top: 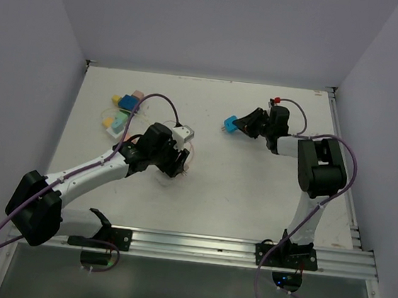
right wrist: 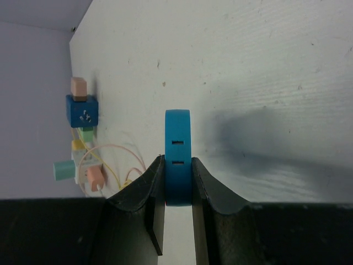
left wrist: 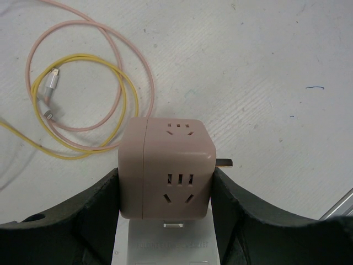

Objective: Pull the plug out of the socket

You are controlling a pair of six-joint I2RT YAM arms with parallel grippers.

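Two claws clenched: my left claw [left wrist: 167, 187] braces the pink socket cube [left wrist: 165, 143] so my right claw [right wrist: 177, 171] can hold the blue plug [right wrist: 177, 132] clear.

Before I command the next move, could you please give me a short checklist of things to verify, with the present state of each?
1. The left fingers press both sides of the beige cube socket: ok.
2. The right fingers are shut on the blue piece: ok.
3. The blue piece is well apart from the cube socket in the top view: ok.
4. The metal prong on the cube's side is bare: ok.
5. Whether the white part under the cube is joined to it: cannot tell.
6. The loose cables lie clear of the left fingers: ok.
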